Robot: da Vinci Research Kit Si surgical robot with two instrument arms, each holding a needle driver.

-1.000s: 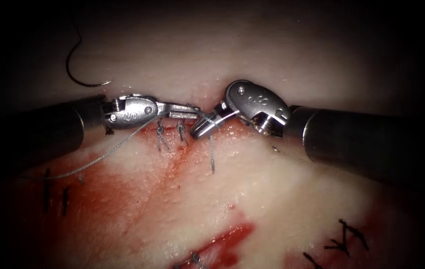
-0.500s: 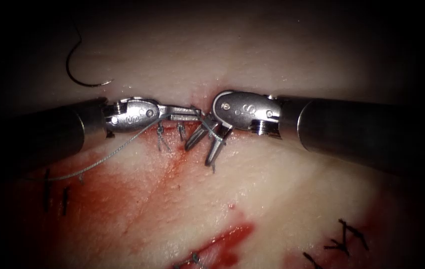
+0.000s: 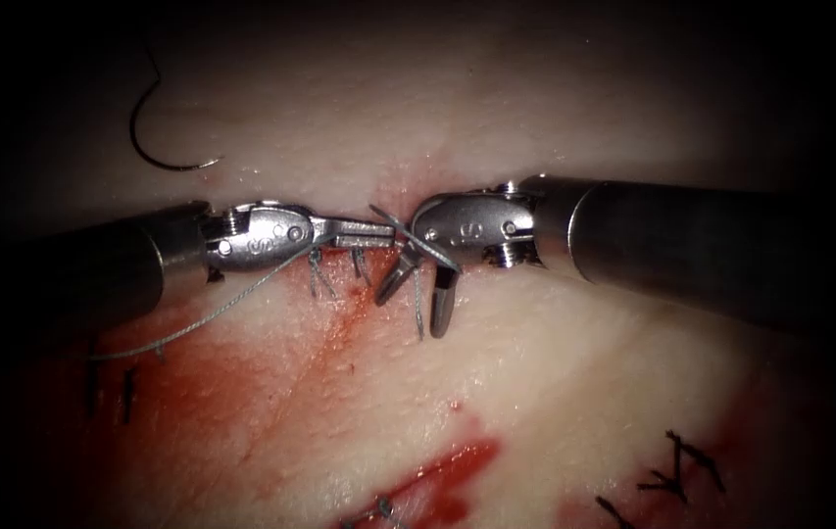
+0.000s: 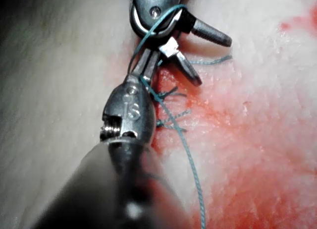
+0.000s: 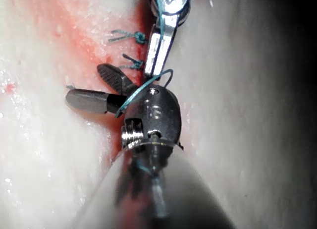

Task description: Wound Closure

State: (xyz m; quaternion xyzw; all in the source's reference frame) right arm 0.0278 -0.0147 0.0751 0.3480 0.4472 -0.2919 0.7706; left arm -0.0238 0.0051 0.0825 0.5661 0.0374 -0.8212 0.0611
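Note:
My left tool (image 3: pixel 390 232) comes in from the left with its jaws shut on the thread (image 3: pixel 231 299) at the stitch line. The thread loops over the right tool's wrist (image 3: pixel 434 253) and trails off down-left across the tissue (image 3: pixel 555 392). My right tool (image 3: pixel 410 315) points its open jaws down at the tissue, either side of a short thread tail (image 3: pixel 418 306), holding nothing. The curved needle (image 3: pixel 155 147) lies free on the tissue far up-left, not in it. The left wrist view has the shut left jaws (image 4: pixel 147 58) below the spread right jaws (image 4: pixel 213 61). The right wrist view has the right jaws (image 5: pixel 84 84) open.
Two tied stitches with cut ends (image 3: pixel 318 274) sit just under the left jaws. Red fluid (image 3: pixel 339 323) stains the tissue below them, with a pool (image 3: pixel 447 470) lower down. Dark stitches show at the lower left (image 3: pixel 109 387) and lower right (image 3: pixel 677 470).
The right tool's jaws went from shut to open and swung down toward the tissue as its wrist turned. The left tool kept its hold and place.

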